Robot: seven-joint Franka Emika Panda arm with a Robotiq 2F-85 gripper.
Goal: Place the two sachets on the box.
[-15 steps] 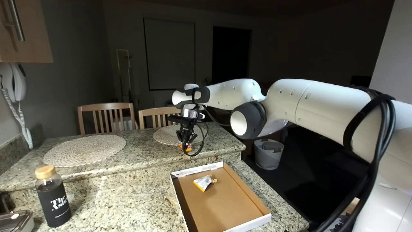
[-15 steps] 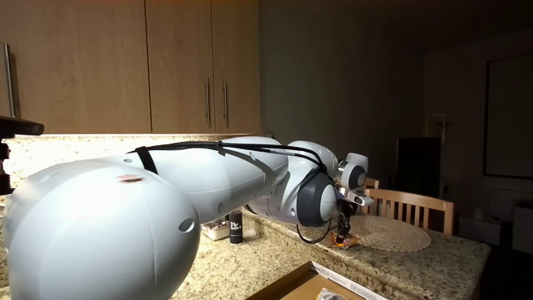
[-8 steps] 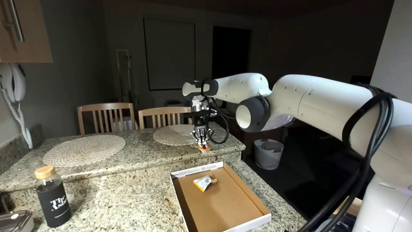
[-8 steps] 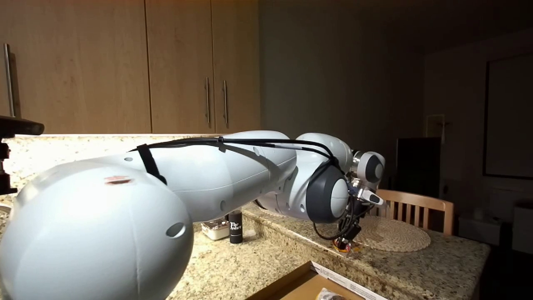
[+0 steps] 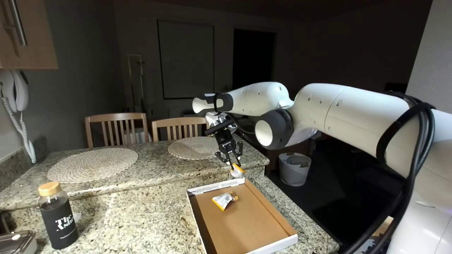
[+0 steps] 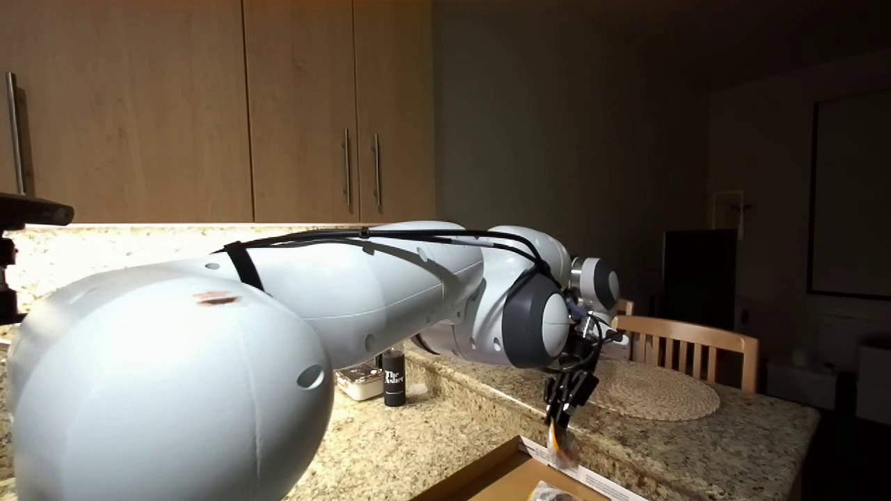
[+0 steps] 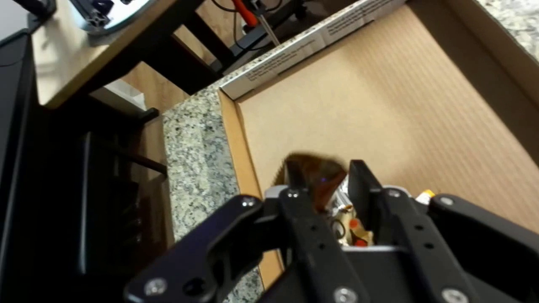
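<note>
The white-rimmed cardboard box (image 5: 247,227) lies on the lower counter and also shows in an exterior view (image 6: 501,480). A yellow-and-white sachet (image 5: 223,200) rests inside it towards the far end. In the wrist view only a corner of that sachet (image 7: 425,196) shows beside my right finger. My gripper (image 5: 236,166) is tilted and holds the other sachet (image 5: 237,172), which hangs from the fingertips by the box's far rim. An exterior view also shows this sachet (image 6: 562,449) under my gripper (image 6: 559,419). In the wrist view it sits crumpled between the fingers (image 7: 329,174).
A raised counter ledge (image 5: 155,171) with round placemats (image 5: 93,164) stands behind the box. A dark bottle with a tan cap (image 5: 58,220) and a lidded container (image 5: 17,241) are on the lower counter. Chairs (image 5: 116,130) stand behind. A grey bin (image 5: 295,169) is on the floor.
My gripper has moved off the raised ledge towards the box, carrying the sachet with it, and has tilted. The sachet in the box has not moved.
</note>
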